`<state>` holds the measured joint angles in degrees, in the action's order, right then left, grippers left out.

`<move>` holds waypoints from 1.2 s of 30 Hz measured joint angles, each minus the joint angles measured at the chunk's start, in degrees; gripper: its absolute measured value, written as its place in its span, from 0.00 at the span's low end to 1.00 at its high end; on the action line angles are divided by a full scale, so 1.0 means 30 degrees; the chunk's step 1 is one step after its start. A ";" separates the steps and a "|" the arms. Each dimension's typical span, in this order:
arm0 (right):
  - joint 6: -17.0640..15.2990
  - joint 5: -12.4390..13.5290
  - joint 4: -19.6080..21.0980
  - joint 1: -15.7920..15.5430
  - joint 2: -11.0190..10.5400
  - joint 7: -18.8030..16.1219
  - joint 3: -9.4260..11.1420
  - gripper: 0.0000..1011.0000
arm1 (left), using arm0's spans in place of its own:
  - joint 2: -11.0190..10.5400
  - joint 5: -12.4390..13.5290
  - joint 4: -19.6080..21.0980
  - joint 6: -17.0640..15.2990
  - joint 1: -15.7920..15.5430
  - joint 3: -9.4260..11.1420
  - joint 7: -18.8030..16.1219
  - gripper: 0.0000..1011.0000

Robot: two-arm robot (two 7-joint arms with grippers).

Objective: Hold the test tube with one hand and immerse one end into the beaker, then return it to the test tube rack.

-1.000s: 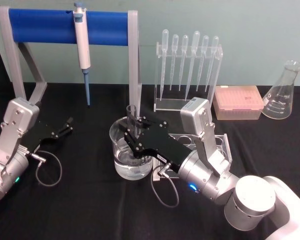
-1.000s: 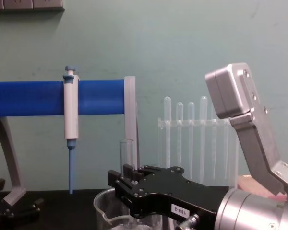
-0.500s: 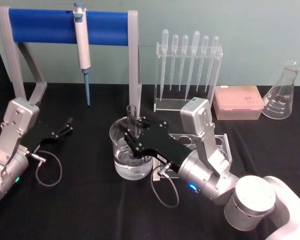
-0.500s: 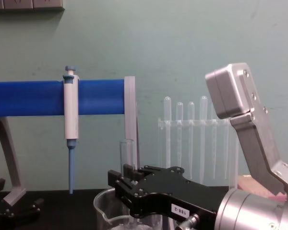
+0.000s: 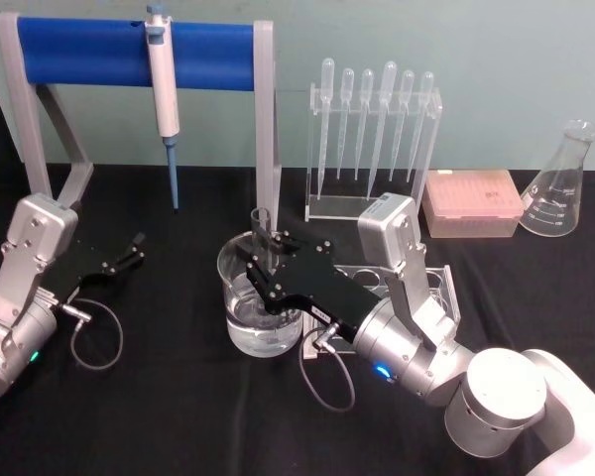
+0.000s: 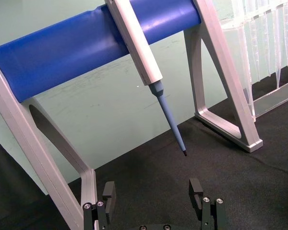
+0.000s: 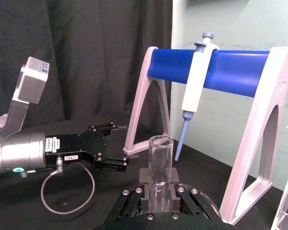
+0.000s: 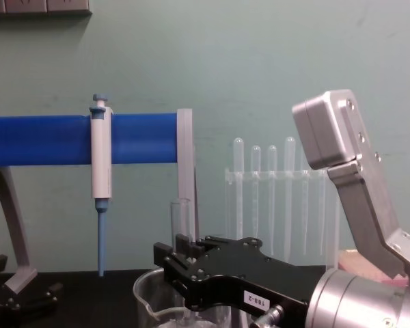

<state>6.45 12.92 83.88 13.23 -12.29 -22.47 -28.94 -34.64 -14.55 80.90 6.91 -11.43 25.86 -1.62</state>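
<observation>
The test tube [image 5: 262, 236] stands upright with my right gripper [image 5: 266, 260] shut on it around mid-length. It reaches down inside the beaker [image 5: 228, 260], which holds clear liquid in its lower part. The tube's lower end is hidden behind the black fingers. From the chest, the tube [image 8: 180, 217] rises above the right gripper [image 8: 178, 249], with the beaker [image 8: 145, 290] rim below. The right wrist view looks at the tube's open top [image 7: 160, 160]. My left gripper [image 5: 134, 248] rests open on the black cloth to the left, apart from the beaker; it also shows as the left gripper [image 6: 152, 191].
A blue-barred stand [image 5: 129, 55] holding a white pipettor [image 5: 163, 84] stands at the back left. A clear rack of pipettes [image 5: 372, 129], a pink tip box [image 5: 473, 203] and a conical flask [image 5: 560, 183] line the back right. A tube rack [image 5: 438, 288] sits under my right arm.
</observation>
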 joint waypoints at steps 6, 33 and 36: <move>-0.0001 0.0000 0.0000 0.0000 0.0000 0.0000 0.0000 0.23 | 0.0000 0.0000 -0.0001 -0.0001 -0.0001 0.0001 0.0000 0.99; -0.0001 0.0000 0.0000 0.0000 0.0000 0.0000 0.0000 0.23 | -0.0001 0.0000 0.0000 -0.0001 0.0000 0.0000 0.0000 0.99; -0.0001 -0.0001 0.0001 0.0000 0.0000 0.0000 0.0000 0.23 | 0.0000 0.0000 -0.0001 -0.0001 0.0000 0.0001 0.0001 0.99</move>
<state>6.45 12.92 83.89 13.23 -12.29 -22.47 -28.94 -34.64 -14.55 80.90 6.91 -11.43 25.86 -1.62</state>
